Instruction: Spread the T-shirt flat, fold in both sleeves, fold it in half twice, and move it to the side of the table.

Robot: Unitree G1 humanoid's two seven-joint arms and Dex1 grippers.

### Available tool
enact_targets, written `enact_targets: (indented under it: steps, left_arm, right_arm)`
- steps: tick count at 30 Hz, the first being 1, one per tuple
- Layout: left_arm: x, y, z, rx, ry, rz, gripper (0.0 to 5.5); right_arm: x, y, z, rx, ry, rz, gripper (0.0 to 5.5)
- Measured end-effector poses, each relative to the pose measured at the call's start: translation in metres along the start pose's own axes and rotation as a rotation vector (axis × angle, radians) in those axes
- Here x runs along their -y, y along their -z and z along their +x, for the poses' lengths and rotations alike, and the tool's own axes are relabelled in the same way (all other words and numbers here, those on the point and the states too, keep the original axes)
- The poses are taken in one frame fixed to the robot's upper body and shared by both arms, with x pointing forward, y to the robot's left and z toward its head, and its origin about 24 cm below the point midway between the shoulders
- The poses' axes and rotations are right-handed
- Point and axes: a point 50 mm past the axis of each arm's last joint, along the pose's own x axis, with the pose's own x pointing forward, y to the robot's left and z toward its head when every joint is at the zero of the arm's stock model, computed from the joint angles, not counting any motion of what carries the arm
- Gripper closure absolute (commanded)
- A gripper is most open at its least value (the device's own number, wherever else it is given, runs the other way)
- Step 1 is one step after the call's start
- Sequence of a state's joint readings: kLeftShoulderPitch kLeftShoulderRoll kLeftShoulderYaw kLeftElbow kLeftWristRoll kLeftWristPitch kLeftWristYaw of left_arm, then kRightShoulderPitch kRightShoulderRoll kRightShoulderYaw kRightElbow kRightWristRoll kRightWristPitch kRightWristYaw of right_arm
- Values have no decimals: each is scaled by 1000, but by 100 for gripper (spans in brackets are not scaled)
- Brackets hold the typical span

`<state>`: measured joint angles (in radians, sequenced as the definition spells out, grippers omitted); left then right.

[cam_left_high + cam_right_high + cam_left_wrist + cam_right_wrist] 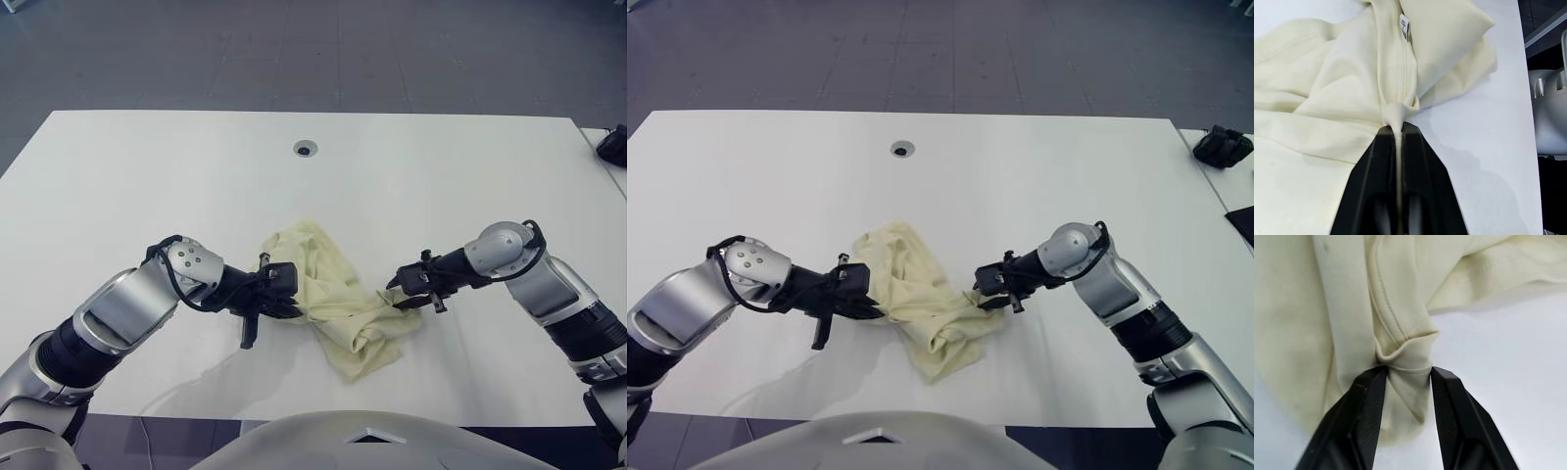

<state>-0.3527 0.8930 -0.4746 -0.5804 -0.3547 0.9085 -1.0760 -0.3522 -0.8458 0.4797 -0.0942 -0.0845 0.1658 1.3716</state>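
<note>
A pale yellow T-shirt (333, 299) lies crumpled in a heap near the front middle of the white table (127, 176). My left gripper (290, 309) sits at the heap's left edge, shut on a thin fold of the T-shirt (1396, 110). At the heap's right edge my right gripper (404, 292) is shut on a bunched seam of the T-shirt (1408, 362), its two fingers (1364, 401) pinching the cloth from both sides. A small white label (1404, 25) shows inside the cloth.
A round cable hole (306, 149) is in the table's far middle. A dark object (1221, 147) rests on a neighbouring surface at the far right. Bare table surrounds the heap on all sides.
</note>
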Motion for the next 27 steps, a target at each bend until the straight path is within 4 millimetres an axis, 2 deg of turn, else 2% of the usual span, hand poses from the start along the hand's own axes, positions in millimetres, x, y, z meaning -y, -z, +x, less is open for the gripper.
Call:
enact_targets:
  steps: [7, 9, 11, 13, 17, 18, 22, 25, 27]
  left_arm:
    - [0, 1, 0, -3, -1, -7, 550]
    - [-4, 3, -1, -6, -11, -23, 550]
    - [-10, 3, -4, -4, -36, -26, 550]
    - [-27, 1, -10, 12, -112, -42, 550]
    - [-70, -15, -24, 92, -317, -65, 550]
    - [-87, -22, -30, 123, -385, -78, 550]
    - [-130, -43, -54, 190, -573, -81, 550]
    - [-162, -60, -77, 215, -740, -55, 550]
    - [-175, -72, -89, 227, -823, -20, 550]
  right_arm:
    - [-3, 1, 1, 3, -10, 6, 514]
    - [1, 4, -5, 10, 50, 52, 546]
    - [5, 11, -12, 6, 115, 111, 549]
    - [18, 13, -28, 24, 215, 160, 549]
    - [55, -6, -68, 116, 442, 124, 549]
    - [65, -11, -76, 153, 515, 126, 549]
    - [94, -17, -93, 222, 696, 140, 549]
    - [123, -19, -109, 242, 861, 158, 549]
    - [139, -21, -119, 235, 955, 155, 549]
